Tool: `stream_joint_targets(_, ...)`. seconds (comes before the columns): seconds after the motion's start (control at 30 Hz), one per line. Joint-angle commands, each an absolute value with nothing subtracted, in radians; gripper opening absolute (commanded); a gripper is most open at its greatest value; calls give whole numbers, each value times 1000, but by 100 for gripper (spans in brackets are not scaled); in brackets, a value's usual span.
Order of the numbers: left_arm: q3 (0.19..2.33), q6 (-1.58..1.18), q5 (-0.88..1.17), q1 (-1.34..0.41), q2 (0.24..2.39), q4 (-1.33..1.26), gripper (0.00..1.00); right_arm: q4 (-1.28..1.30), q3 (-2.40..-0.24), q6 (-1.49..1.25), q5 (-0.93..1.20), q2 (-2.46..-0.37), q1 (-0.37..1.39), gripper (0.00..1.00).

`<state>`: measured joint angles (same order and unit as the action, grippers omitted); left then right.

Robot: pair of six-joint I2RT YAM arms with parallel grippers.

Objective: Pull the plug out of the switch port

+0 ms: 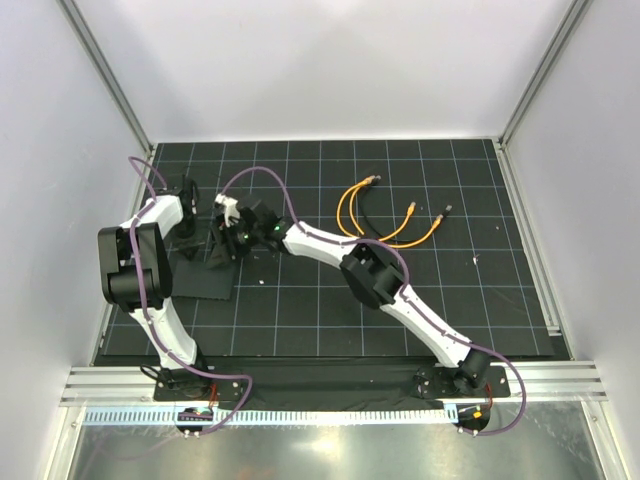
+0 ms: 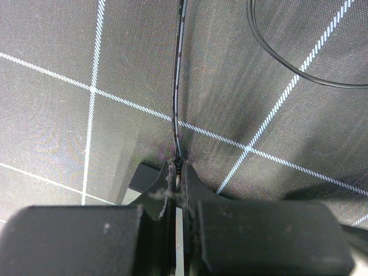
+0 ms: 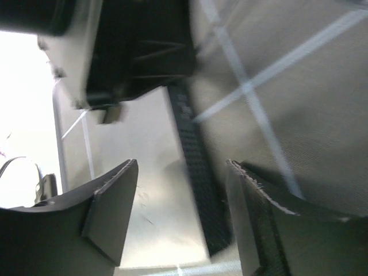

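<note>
The switch (image 1: 210,282) is a flat black box lying at the left of the gridded mat. My left gripper (image 1: 190,235) stands at its far edge. In the left wrist view this gripper (image 2: 179,165) is shut on the plug at the end of a thin black wire (image 2: 177,98), which runs away across the mat; most of the plug is hidden between the fingers. My right gripper (image 1: 226,238) hovers just right of it. It (image 3: 183,165) is open over the switch's shiny top (image 3: 149,195) and ribbed side (image 3: 198,184), with nothing between its jaws.
Two orange cables (image 1: 375,215) lie loose on the mat at the back centre-right. A loop of thin black wire (image 2: 299,63) lies beyond the left gripper. A blurred black body (image 3: 138,46) hangs close ahead of the right gripper. White walls enclose the mat (image 1: 450,300).
</note>
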<state>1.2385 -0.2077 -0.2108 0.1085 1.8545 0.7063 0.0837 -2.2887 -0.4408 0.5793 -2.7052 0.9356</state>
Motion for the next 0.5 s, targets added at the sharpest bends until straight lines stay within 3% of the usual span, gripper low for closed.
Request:
stream_joint_targets(0.0,1235,-244,-225,107,1864,690,0,138,-2272,-440,479,-2594,900,70)
stream_joint_targets(0.17,1232,-256,-216,107,1861,692,0,247,-2316,-359,456,-2582,900,72)
stream_joint_targets(0.47,1238,-282,-215,106,1878,706,0,288,-2207,-276,321,-2436,940,71)
